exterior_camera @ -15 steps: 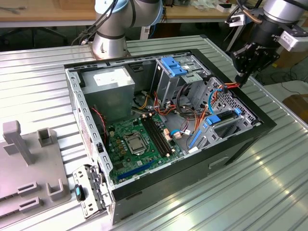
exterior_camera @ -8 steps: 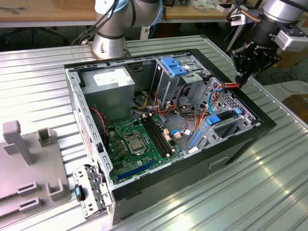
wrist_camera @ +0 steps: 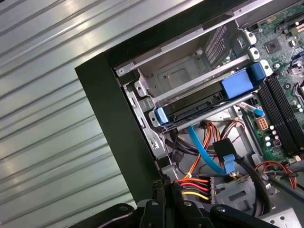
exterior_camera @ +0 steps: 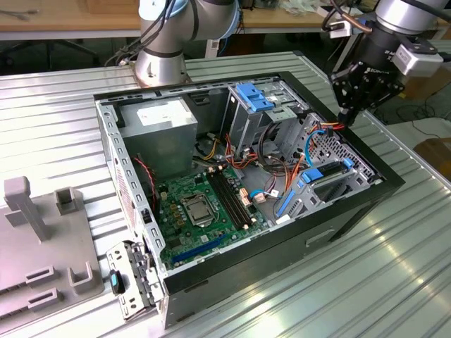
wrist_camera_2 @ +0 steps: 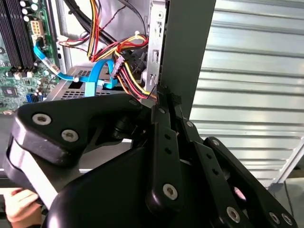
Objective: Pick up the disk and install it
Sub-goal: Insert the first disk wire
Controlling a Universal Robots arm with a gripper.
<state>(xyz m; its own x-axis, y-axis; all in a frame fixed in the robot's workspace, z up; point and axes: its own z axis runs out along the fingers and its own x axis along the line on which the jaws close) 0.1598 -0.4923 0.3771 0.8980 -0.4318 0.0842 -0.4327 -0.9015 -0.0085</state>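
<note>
arm base (exterior_camera: 161, 67): silver-grey column, upright at the far side, toward the exterior view's left.
shoulder joint (exterior_camera: 184, 13): bulky grey housing with a blue ring, bent toward the exterior view's right.
wrist (exterior_camera: 405, 14): silver-grey, coming in from the top edge at the exterior view's right and angled downward.
gripper (exterior_camera: 345, 116) (wrist_camera_2: 164, 95) (wrist_camera: 167, 186): black, bolted linkage type, pointing down.
fingers (wrist_camera_2: 161, 133): nearly closed, with the red, yellow and orange power cables held between them.
outer links (wrist_camera_2: 71, 123): spread wide at the knuckles, converging toward the tips.
</note>
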